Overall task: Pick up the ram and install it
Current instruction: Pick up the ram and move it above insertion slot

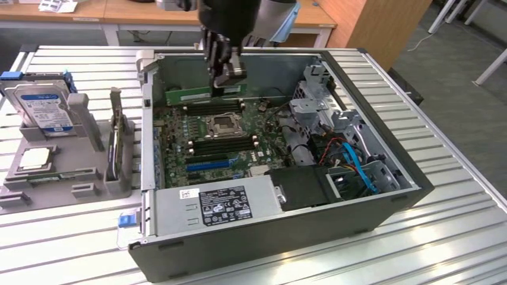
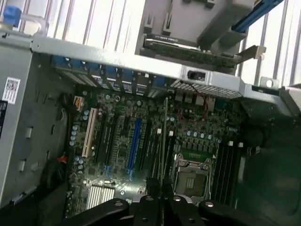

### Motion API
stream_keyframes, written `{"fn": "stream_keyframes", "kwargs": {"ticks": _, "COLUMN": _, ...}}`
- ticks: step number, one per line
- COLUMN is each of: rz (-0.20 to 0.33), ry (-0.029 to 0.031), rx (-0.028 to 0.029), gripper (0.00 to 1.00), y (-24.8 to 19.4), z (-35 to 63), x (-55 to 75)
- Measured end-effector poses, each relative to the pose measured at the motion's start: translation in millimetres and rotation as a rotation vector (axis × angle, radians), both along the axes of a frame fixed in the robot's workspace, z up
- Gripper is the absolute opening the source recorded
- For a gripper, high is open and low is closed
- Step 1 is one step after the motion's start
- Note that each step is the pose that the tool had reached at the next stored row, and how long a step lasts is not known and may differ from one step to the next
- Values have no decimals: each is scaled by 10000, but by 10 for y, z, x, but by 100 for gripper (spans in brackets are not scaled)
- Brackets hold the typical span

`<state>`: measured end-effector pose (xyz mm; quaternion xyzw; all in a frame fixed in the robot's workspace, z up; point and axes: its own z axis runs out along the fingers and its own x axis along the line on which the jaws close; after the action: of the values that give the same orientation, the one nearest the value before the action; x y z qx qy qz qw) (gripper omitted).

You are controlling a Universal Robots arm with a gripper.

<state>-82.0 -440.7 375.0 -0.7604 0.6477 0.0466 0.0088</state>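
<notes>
My gripper is shut on the ram, a long green stick held level and on edge inside the open computer case. It hangs above the black memory slots between the processor socket and the blue expansion slots. In the wrist view the ram shows edge-on as a thin line running out from between the black fingers, over the motherboard beside the socket. How far the ram sits above the slots cannot be told.
A grey fixture on the exterior view's left carries a hard drive, a silver processor chip and an upright card. Inside the case are blue expansion slots, a power supply, drive cages and blue cables.
</notes>
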Motion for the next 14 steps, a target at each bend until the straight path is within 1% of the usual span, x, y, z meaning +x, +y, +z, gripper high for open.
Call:
{"fn": "stream_keyframes", "kwargs": {"ticks": 5, "rz": 20, "ry": 1, "rx": 45, "gripper": 14, "y": 0, "z": 1, "x": 216}}
{"fn": "stream_keyframes", "kwargs": {"ticks": 6, "rz": 3, "ry": 1, "rx": 45, "gripper": 14, "y": -1, "z": 1, "x": 225}}
{"fn": "stream_keyframes", "kwargs": {"ticks": 7, "rz": -124, "ry": 0, "rx": 47, "gripper": 14, "y": 0, "z": 0, "x": 225}}
{"fn": "stream_keyframes", "kwargs": {"ticks": 14, "rz": -1184, "ry": -3, "rx": 47, "gripper": 14, "y": 0, "z": -2, "x": 225}}
